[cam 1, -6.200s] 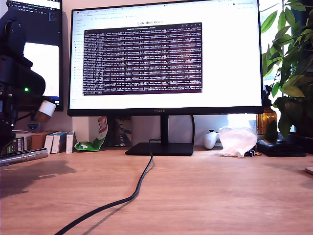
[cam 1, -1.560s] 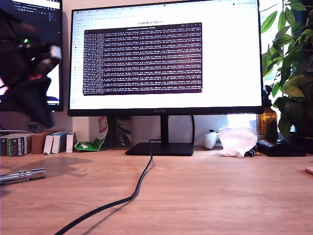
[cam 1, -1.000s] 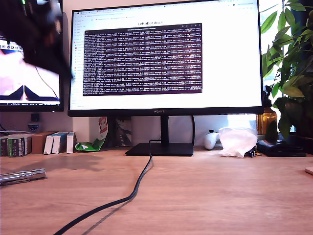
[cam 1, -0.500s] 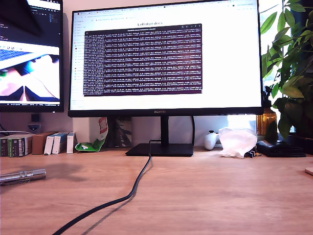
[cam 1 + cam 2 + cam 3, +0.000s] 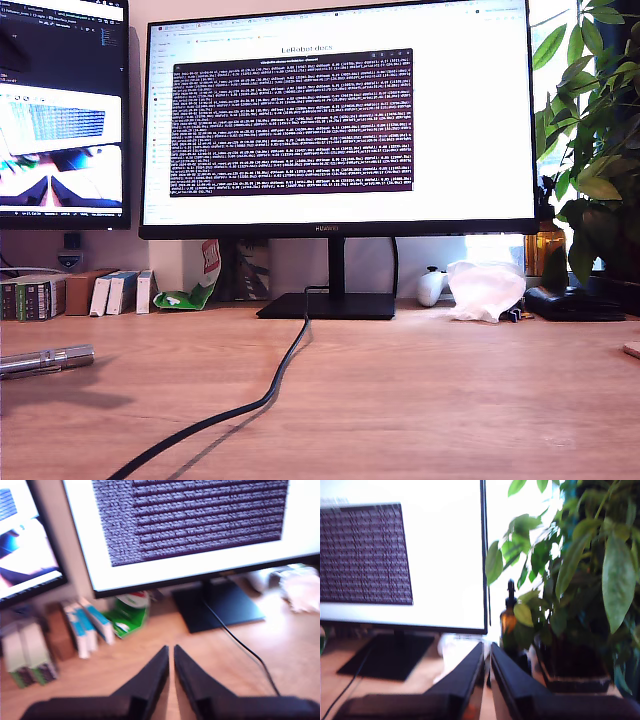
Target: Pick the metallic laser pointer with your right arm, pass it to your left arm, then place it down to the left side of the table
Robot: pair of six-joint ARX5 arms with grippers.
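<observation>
The table (image 5: 420, 390) is light-brown wood grain with a matt, smooth top. At the exterior view's left edge, the pointer (image 5: 45, 360) is shiny ridged silver metal. The cable (image 5: 265, 400) looks like matt black rubber. My first gripper (image 5: 171, 652) and second gripper (image 5: 486, 650) have matt black plastic fingers. The bottle (image 5: 508, 615) is glossy amber glass.
</observation>
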